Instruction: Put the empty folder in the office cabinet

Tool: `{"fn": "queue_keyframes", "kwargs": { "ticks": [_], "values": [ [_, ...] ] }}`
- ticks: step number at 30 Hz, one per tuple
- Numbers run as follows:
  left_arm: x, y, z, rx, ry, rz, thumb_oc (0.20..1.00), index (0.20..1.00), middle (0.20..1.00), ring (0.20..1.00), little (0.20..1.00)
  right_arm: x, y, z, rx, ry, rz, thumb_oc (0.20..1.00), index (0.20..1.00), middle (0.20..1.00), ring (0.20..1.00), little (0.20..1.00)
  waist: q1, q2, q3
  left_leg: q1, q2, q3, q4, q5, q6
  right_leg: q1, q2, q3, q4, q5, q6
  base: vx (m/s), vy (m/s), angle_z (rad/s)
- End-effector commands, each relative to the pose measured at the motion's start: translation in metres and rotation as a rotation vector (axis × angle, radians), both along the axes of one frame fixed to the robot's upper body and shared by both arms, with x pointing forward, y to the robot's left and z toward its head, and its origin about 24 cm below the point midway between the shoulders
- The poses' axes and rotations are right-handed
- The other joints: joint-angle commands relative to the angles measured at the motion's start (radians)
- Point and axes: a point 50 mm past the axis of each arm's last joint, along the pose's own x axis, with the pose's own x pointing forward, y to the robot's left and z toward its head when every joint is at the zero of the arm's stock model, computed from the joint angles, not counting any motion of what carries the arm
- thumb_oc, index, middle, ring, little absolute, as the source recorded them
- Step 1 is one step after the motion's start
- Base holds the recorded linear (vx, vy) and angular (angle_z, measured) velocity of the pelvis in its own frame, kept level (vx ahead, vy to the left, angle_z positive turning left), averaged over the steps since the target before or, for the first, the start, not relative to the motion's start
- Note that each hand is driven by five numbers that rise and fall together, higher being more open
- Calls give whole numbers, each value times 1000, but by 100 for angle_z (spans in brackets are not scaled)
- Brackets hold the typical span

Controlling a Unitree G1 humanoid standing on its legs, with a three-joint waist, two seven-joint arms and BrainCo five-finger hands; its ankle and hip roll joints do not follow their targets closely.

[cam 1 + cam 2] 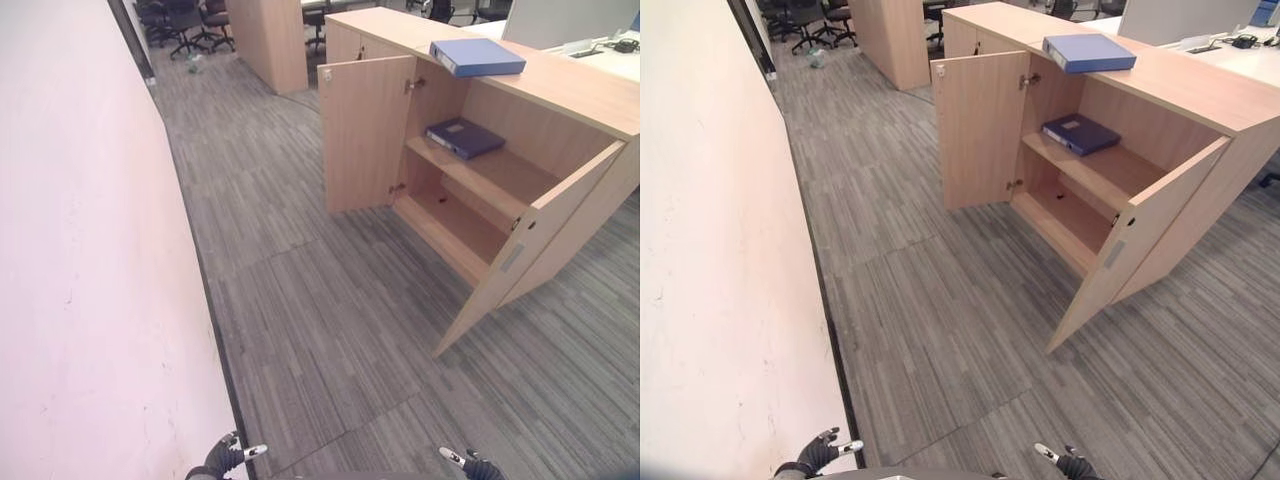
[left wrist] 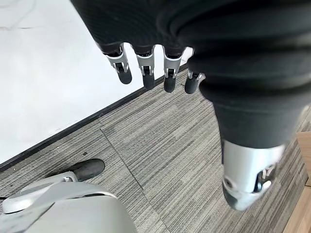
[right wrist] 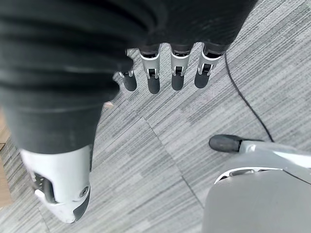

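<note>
A light blue folder [image 1: 477, 57] lies flat on top of the wooden office cabinet [image 1: 560, 85]. A darker blue folder [image 1: 465, 137] rests on the cabinet's upper shelf. Both cabinet doors stand open: the left door [image 1: 365, 133] and the right door [image 1: 525, 250]. My left hand [image 1: 228, 455] hangs low at the bottom edge near the wall, fingers [image 2: 146, 68] straight and empty. My right hand [image 1: 465, 461] hangs at the bottom edge too, fingers [image 3: 177, 70] relaxed, holding nothing. Both hands are far from the cabinet.
A pale wall [image 1: 80, 250] runs along the left. Grey carpet [image 1: 330, 320] spreads between me and the cabinet. Another wooden unit [image 1: 270, 40] and office chairs [image 1: 185, 20] stand at the back. The lower shelf [image 1: 450, 225] is bare.
</note>
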Motion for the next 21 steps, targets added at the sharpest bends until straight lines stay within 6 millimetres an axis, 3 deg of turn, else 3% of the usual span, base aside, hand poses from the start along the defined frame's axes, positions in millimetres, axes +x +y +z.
{"fn": "queue_keyframes", "kwargs": {
  "ticks": [1,21],
  "values": [
    [17,4,5,6,-52,-4,1000,1000,1000,1000,1000,15,0,2,2,-44,1,1000,1000,1000,1000,1000,8,-42,6,9,95,-54,-47,3,-88,22,-129,26,5,-1,139,0,0,0],
    [18,3,5,2,-55,-5,1000,1000,1000,1000,1000,13,-1,2,-5,-32,10,1000,1000,1000,1000,1000,8,-42,6,12,107,-58,-47,7,-94,29,-112,23,5,-12,130,0,0,0]
  ]
}}
